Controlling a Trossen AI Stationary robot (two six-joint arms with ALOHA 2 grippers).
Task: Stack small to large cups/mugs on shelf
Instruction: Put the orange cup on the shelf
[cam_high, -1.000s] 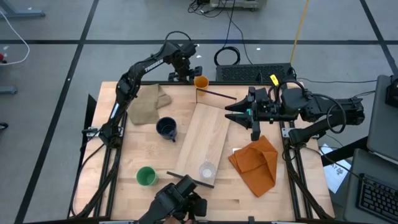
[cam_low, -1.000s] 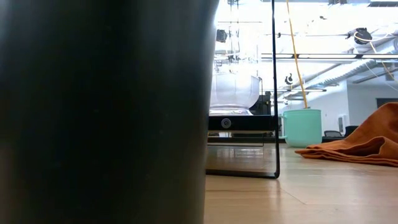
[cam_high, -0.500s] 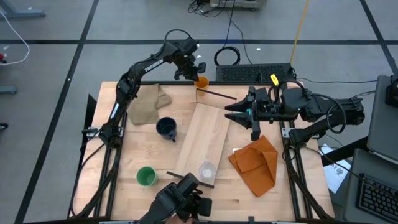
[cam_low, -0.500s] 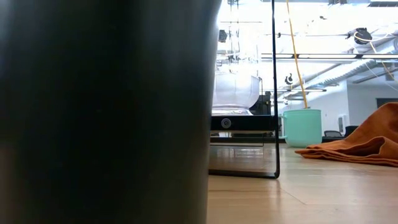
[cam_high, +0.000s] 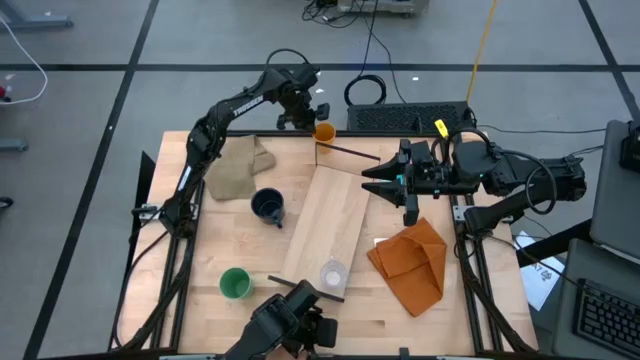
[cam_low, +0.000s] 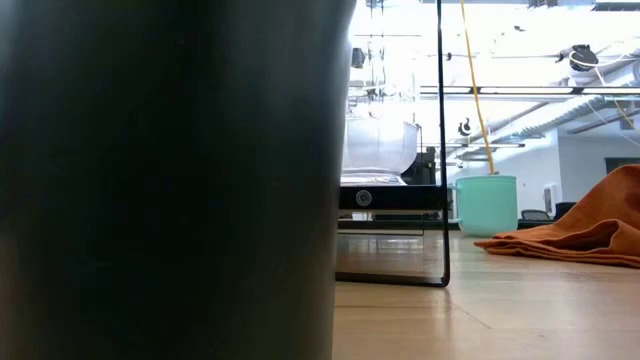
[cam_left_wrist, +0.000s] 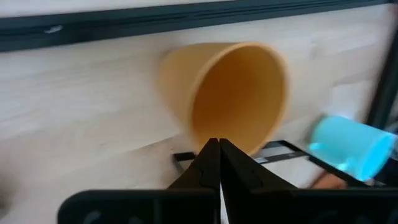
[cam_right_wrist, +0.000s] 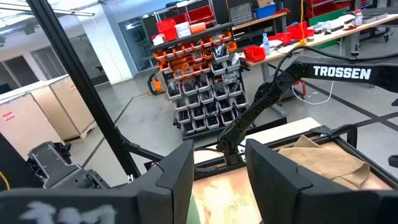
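The orange cup (cam_high: 323, 131) stands at the table's far edge; in the left wrist view the orange cup (cam_left_wrist: 239, 93) shows its mouth. My left gripper (cam_high: 309, 119) is shut above its rim. The light-wood shelf (cam_high: 335, 215) lies slantwise mid-table, and the clear cup (cam_high: 333, 272) stands on its near end. The navy mug (cam_high: 268, 206) and the green cup (cam_high: 235, 283) stand left of the shelf. The light-blue mug (cam_left_wrist: 351, 149) shows beyond the orange cup. My right gripper (cam_high: 368, 184) hovers level over the shelf's far right, open. My left gripper (cam_left_wrist: 215, 144) is shut above the orange cup's rim (cam_left_wrist: 200, 138), at the side nearest the fingers. The fingers slant down from the far left. Their tips hide the exact spot. The cup sits upright, its mouth turned toward the gripper.
A tan cloth (cam_high: 238, 165) lies at the far left and an orange cloth (cam_high: 410, 262) right of the shelf. Dark upright strips (cam_high: 348, 151) stand at the shelf's ends. A dark thing (cam_low: 160, 180) close to the low camera blocks half that view.
My left gripper has leaned a little over the orange cup and back, its wrist turning slightly. The cup has kept its place at the table's far edge.
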